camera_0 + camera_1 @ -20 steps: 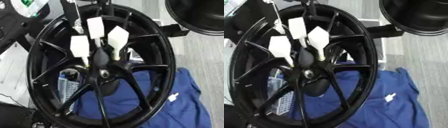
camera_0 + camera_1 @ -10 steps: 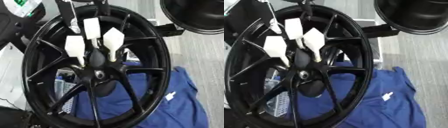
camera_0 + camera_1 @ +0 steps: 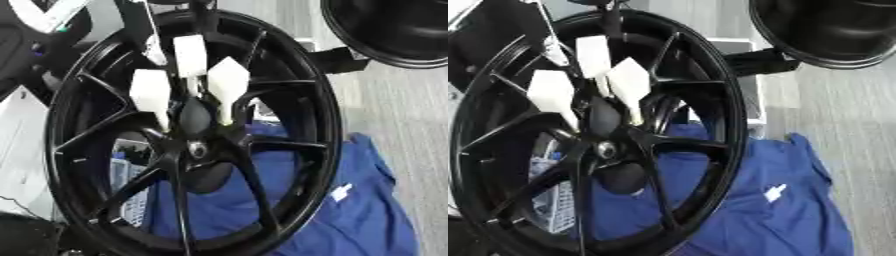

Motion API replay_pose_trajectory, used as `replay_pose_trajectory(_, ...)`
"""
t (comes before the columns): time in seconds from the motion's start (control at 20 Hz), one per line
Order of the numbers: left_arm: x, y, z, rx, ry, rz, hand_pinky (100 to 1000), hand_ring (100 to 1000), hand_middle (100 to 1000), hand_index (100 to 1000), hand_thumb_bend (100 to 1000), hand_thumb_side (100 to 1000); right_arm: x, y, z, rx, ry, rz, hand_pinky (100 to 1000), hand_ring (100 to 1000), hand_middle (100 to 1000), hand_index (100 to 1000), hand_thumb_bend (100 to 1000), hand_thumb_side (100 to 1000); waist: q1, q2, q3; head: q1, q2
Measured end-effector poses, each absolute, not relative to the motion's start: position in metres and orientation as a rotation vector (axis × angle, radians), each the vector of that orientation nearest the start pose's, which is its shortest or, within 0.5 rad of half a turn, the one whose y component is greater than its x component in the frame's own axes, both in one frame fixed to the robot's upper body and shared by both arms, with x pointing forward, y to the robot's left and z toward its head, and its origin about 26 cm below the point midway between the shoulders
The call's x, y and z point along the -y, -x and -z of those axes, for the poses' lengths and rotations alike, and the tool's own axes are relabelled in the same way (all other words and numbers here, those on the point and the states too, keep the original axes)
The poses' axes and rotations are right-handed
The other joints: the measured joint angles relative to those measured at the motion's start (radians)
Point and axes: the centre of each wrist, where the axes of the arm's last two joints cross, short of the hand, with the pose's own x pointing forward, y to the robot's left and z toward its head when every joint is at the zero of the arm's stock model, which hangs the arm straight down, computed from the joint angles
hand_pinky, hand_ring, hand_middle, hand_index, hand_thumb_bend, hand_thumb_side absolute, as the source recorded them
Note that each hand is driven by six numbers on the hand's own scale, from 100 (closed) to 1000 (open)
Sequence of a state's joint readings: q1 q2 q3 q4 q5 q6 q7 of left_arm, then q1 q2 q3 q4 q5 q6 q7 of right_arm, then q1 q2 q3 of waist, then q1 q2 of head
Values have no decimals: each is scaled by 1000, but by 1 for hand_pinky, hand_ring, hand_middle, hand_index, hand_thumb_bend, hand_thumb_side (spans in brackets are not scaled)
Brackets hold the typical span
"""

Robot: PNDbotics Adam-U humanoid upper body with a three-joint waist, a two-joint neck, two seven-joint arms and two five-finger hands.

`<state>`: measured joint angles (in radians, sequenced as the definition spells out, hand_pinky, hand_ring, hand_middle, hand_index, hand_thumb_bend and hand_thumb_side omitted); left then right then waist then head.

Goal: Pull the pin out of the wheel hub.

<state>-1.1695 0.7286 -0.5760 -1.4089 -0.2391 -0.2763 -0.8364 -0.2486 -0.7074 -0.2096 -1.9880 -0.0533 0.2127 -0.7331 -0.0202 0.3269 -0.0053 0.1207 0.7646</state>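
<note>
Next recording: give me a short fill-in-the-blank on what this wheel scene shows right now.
1. The wheel with its spokes is coloured ____.
2. The cloth lying under and beside the wheel is ____.
3. Three ____ tabs stand just above the hub.
4. A second dark round object shows at the upper ____ corner.

Missing words: black; blue; white; right

Left hand (image 3: 191, 56) reaches down, fingers (image 3: 227, 82) partly open near pin (image 3: 194, 118).
</note>
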Motion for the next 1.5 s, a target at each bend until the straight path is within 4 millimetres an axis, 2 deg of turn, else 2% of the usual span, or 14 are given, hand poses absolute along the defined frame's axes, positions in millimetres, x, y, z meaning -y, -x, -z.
replay_pose_trajectory(0.2, -190, -405, -342, -1918, 556, -2897, 764, 669, 627, 725, 626, 100, 359, -280, -260, 2174, 1065, 318, 675, 635, 567, 747, 100, 458, 0, 0, -1, 2, 0)
replay_pose_trajectory(0.5, -181, -394, -337, -1855, 519, -2882, 751, 649, 599, 702, 618, 100, 359, -280, -260, 2179, 1063, 325, 675, 635, 567, 747, 100, 462, 2, 0, -1, 8, 0)
replay_pose_trajectory(0.65, -182, -393, -337, -1848, 519, -2883, 743, 642, 591, 704, 620, 100, 358, -280, -259, 2179, 1059, 330, 675, 635, 566, 747, 100, 463, 3, 0, -2, 12, 0)
replay_pose_trajectory(1.15, -183, -395, -335, -1823, 572, -2893, 759, 687, 655, 743, 666, 100, 358, -280, -259, 2183, 1058, 332, 674, 634, 565, 746, 100, 469, 1, 0, -5, 22, 0)
replay_pose_trajectory(1.5, -184, -395, -336, -1811, 603, -2885, 750, 669, 613, 707, 663, 100, 358, -280, -259, 2185, 1057, 335, 674, 634, 565, 746, 100, 472, 1, 0, -3, 26, 0)
